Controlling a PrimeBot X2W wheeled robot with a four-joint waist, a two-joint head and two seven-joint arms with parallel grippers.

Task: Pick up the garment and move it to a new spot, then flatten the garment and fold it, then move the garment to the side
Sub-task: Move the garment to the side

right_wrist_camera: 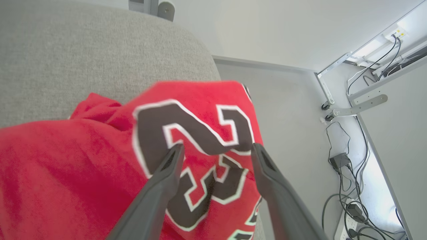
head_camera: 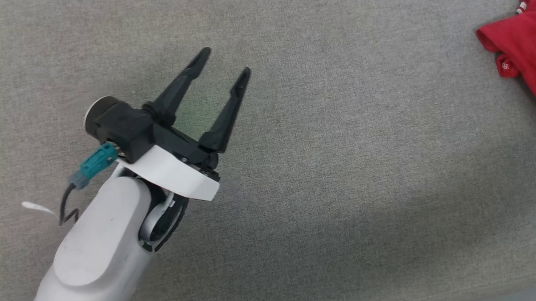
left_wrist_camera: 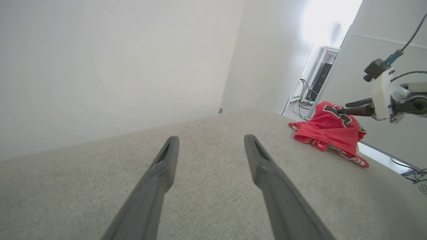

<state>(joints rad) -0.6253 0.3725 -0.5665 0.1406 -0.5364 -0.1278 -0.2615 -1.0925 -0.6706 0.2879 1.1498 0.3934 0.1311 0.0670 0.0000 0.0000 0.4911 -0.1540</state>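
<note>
Between and just beyond the right gripper's spread, empty jaws lies the red number-23 jersey, bunched at the edge of the padded grey surface. The left gripper hangs over bare cloth, jaws also wide open, the jersey well apart beyond them. Judging by the loose heap, it is neither flattened nor folded: pickup, spreading, folding and setting aside all seem left.

Grey woven fabric surface is seen spread flat and wide; rounded corner is shown in right wrist view. Red shirt is laid crumpled at far right edge, near that corner. Small white scrap is seen at left, well apart from shirt.
</note>
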